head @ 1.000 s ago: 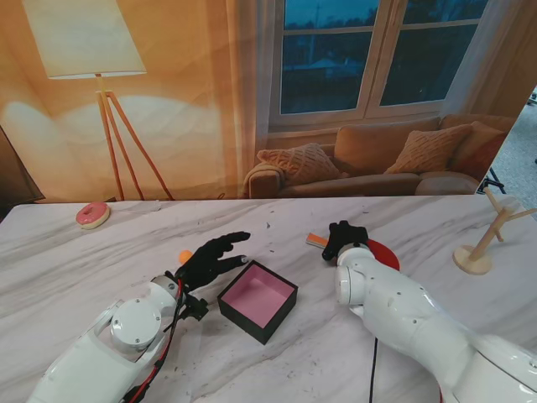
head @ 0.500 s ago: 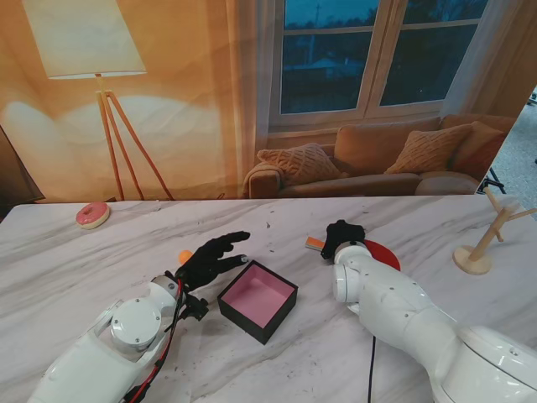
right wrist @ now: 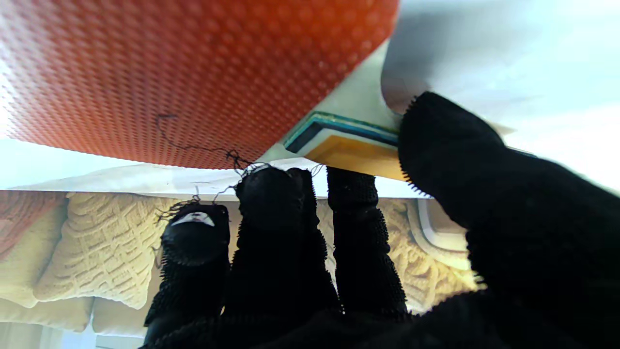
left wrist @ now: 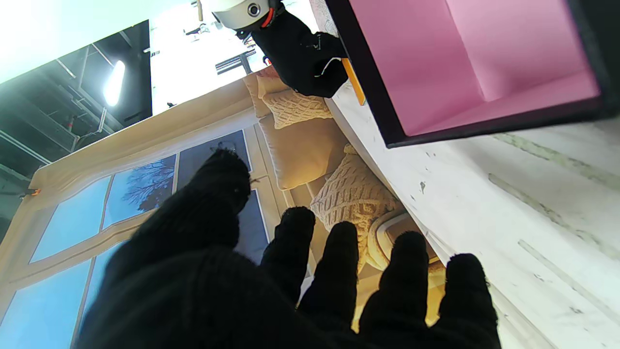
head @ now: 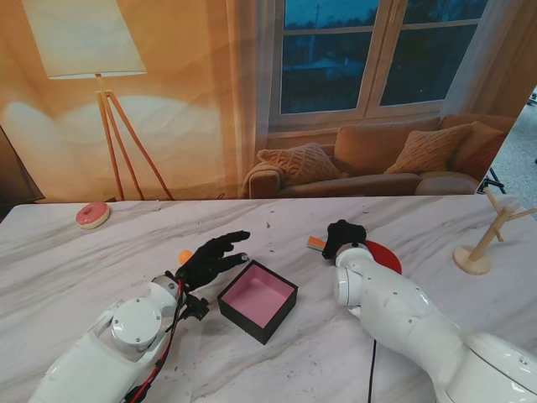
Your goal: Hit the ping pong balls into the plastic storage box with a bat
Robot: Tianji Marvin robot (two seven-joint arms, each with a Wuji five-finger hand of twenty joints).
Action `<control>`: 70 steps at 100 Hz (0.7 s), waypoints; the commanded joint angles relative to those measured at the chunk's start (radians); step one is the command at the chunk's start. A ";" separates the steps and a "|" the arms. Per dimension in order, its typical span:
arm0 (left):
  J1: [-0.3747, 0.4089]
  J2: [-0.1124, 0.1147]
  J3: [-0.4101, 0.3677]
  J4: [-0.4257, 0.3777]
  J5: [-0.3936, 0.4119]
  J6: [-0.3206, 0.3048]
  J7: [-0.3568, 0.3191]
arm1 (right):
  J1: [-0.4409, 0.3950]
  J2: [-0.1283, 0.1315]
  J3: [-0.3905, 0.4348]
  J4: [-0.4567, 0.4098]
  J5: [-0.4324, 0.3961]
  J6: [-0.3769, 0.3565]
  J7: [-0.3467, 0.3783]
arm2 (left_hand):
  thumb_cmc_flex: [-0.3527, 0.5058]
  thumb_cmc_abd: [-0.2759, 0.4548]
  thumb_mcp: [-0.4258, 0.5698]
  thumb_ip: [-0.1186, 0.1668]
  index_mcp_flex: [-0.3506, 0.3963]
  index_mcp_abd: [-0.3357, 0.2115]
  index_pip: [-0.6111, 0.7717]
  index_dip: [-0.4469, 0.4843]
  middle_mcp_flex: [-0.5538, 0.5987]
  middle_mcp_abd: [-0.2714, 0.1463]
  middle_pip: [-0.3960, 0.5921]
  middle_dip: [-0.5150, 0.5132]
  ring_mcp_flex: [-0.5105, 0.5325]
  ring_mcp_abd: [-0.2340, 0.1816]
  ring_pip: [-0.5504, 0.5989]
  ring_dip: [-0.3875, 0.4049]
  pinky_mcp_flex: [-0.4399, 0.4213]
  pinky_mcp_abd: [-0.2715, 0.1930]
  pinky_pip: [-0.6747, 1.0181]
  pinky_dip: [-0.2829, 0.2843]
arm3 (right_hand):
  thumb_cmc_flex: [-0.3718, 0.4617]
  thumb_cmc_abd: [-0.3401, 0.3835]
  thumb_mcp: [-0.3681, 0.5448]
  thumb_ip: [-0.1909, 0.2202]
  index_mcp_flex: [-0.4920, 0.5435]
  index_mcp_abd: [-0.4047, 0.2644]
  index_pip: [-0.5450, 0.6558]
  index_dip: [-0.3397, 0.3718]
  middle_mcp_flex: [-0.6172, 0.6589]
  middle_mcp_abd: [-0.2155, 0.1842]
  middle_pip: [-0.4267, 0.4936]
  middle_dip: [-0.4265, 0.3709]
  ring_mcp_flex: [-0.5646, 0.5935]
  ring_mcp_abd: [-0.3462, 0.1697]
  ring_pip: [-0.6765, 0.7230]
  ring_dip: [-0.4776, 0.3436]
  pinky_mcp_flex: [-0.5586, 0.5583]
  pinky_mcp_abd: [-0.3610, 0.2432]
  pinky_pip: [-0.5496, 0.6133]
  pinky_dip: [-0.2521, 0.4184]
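Red bat (head: 379, 253) — right hand (head: 344, 236) seemingly touching handle; no readable writing.

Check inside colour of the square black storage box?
Pink lining in the square black storage box, clearest in the left wrist view.

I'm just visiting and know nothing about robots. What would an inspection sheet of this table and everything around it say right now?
Surface: white marble-look table, some dark specks.
Job's things: black box with pink inside, open, nothing in it; orange ball beside the left hand; red bat, its handle under the right hand.
Clutter: pink doughnut far left; wooden stand far right.
Hands: left hand open, fingers spread, holding nothing; right hand on the bat handle, grip unclear.
Cables: red and black wires along the left arm; black cable by the right arm.
Surroundings: printed backdrop of lamp, window, sofa.
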 commanded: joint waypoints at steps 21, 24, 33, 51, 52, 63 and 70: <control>0.006 -0.008 -0.002 -0.002 -0.013 0.004 -0.007 | -0.073 0.053 0.115 -0.165 -0.041 0.040 0.001 | 0.012 0.029 -0.062 0.003 0.028 -0.010 -0.014 -0.008 0.030 -0.002 -0.014 0.005 -0.003 0.003 -0.002 0.004 -0.016 -0.020 0.001 0.016 | 0.098 0.101 0.060 0.024 0.053 -0.054 0.152 0.063 0.029 0.025 -0.016 -0.033 0.052 0.023 0.052 -0.026 0.015 0.017 0.058 -0.019; 0.006 -0.008 -0.002 -0.002 -0.013 0.004 -0.006 | -0.083 0.058 0.130 -0.182 -0.043 0.043 0.003 | 0.014 0.031 -0.065 0.003 0.028 -0.011 -0.014 -0.008 0.030 -0.002 -0.015 0.005 -0.004 0.004 -0.003 0.004 -0.016 -0.020 0.001 0.016 | 0.100 0.102 0.060 0.025 0.053 -0.054 0.153 0.064 0.030 0.025 -0.023 -0.039 0.050 0.024 0.052 -0.029 0.013 0.017 0.057 -0.021; 0.006 -0.008 -0.001 -0.002 -0.014 0.004 -0.006 | -0.117 0.072 0.181 -0.238 -0.050 0.053 0.007 | 0.019 0.033 -0.073 0.004 0.029 -0.010 -0.015 -0.008 0.033 -0.002 -0.015 0.006 -0.002 0.005 -0.003 0.005 -0.015 -0.020 0.001 0.016 | 0.104 0.104 0.061 0.025 0.050 -0.050 0.155 0.070 0.031 0.025 -0.052 -0.061 0.043 0.030 0.048 -0.041 0.008 0.019 0.052 -0.026; 0.005 -0.010 0.001 -0.002 -0.023 0.012 -0.007 | -0.189 0.096 0.281 -0.348 -0.074 0.055 -0.001 | 0.027 0.048 -0.087 0.005 0.031 -0.006 -0.015 -0.009 0.035 0.001 -0.015 0.007 -0.004 0.005 -0.003 0.006 -0.015 -0.022 0.001 0.017 | 0.109 0.120 0.053 0.025 0.035 -0.045 0.159 0.087 0.025 0.024 -0.072 -0.082 0.042 0.030 0.051 -0.050 0.005 0.015 0.052 -0.030; 0.004 -0.010 0.002 -0.002 -0.024 0.012 -0.007 | -0.193 0.097 0.286 -0.355 -0.075 0.054 -0.002 | 0.028 0.048 -0.088 0.005 0.031 -0.006 -0.015 -0.009 0.034 0.001 -0.015 0.007 -0.004 0.005 -0.003 0.006 -0.015 -0.022 0.001 0.017 | 0.110 0.120 0.053 0.025 0.034 -0.045 0.158 0.087 0.024 0.024 -0.074 -0.083 0.042 0.030 0.051 -0.050 0.004 0.014 0.052 -0.031; 0.003 -0.010 0.003 0.000 -0.023 0.012 -0.008 | -0.244 0.110 0.351 -0.436 -0.088 0.047 -0.007 | 0.031 0.050 -0.097 0.005 0.030 -0.009 -0.016 -0.009 0.036 0.000 -0.015 0.007 -0.004 0.006 -0.003 0.006 -0.014 -0.021 0.002 0.017 | 0.114 0.124 0.051 0.026 0.033 -0.042 0.160 0.092 0.022 0.026 -0.079 -0.089 0.039 0.032 0.050 -0.052 -0.001 0.014 0.051 -0.031; 0.002 -0.010 0.004 0.001 -0.025 0.012 -0.008 | -0.277 0.120 0.389 -0.491 -0.098 0.034 -0.002 | 0.035 0.052 -0.102 0.006 0.032 -0.005 -0.016 -0.009 0.036 0.003 -0.015 0.007 -0.003 0.007 -0.003 0.007 -0.014 -0.022 0.002 0.018 | 0.116 0.132 0.048 0.026 0.029 -0.045 0.159 0.098 0.023 0.022 -0.097 -0.104 0.035 0.041 0.045 -0.058 -0.004 0.015 0.046 -0.035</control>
